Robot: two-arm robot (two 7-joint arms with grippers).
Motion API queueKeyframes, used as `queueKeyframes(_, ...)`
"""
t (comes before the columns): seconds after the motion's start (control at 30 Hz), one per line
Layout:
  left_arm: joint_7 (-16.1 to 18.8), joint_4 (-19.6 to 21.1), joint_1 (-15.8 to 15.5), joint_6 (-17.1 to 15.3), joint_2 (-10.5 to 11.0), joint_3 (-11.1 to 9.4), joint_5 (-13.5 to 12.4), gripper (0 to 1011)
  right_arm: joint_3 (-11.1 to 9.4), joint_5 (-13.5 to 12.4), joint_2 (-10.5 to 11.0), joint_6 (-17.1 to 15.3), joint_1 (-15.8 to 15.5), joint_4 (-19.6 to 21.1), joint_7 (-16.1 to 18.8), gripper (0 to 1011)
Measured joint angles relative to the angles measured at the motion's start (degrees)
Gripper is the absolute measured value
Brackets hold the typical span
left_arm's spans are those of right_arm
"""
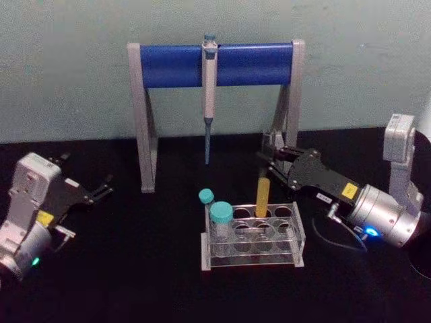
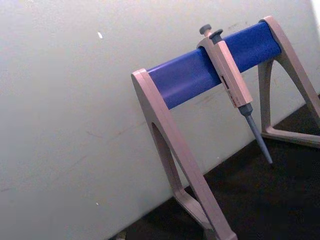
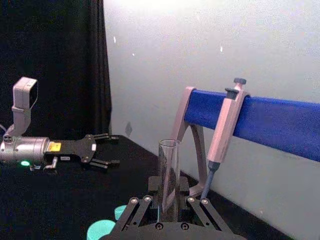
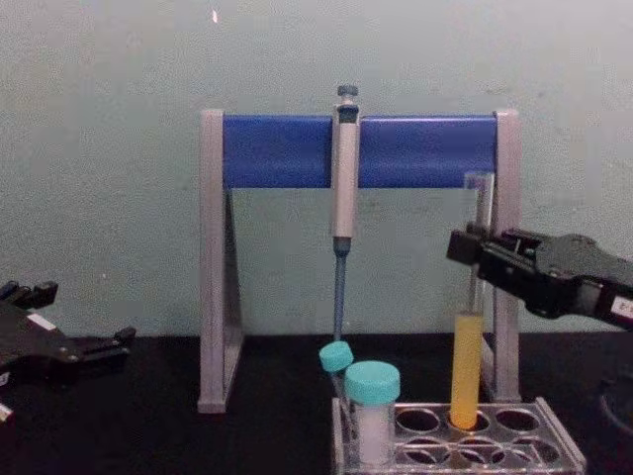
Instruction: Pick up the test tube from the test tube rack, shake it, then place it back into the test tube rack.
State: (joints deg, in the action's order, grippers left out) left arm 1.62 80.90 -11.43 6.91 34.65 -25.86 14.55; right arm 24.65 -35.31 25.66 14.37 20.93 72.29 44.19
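Note:
The test tube (image 1: 262, 195) is held upright just over a back-row hole of the test tube rack (image 1: 296, 259), its lower part filled with yellow liquid (image 4: 467, 366). My right gripper (image 1: 269, 158) reaches in from the right and is shut on the clear upper part of the tube (image 3: 169, 170). In the chest view the right gripper (image 4: 473, 252) holds the glass just above the rack (image 4: 554, 440). The right wrist view has the pads (image 3: 184, 186) pressed against both sides of the tube. My left gripper (image 1: 104, 188) sits open and idle at the far left, also seen as the far-off gripper (image 3: 107, 150).
Two teal-capped tubes (image 1: 221, 214) stand at the rack's left end. Behind it rises the grey-and-blue pipette stand (image 1: 215, 64) with a pipette (image 1: 209, 94) hanging at its middle, tip down. The stand's right leg (image 4: 506, 277) is just behind the held tube.

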Motion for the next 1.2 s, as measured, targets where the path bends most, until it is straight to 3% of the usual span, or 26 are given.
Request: queueKeyframes(1.2,0.00,0.00,0.00,0.00,0.00,0.00,0.00,1001,2.13,3.92,-1.37,-2.72,1.72,-4.83,-1.18,232)
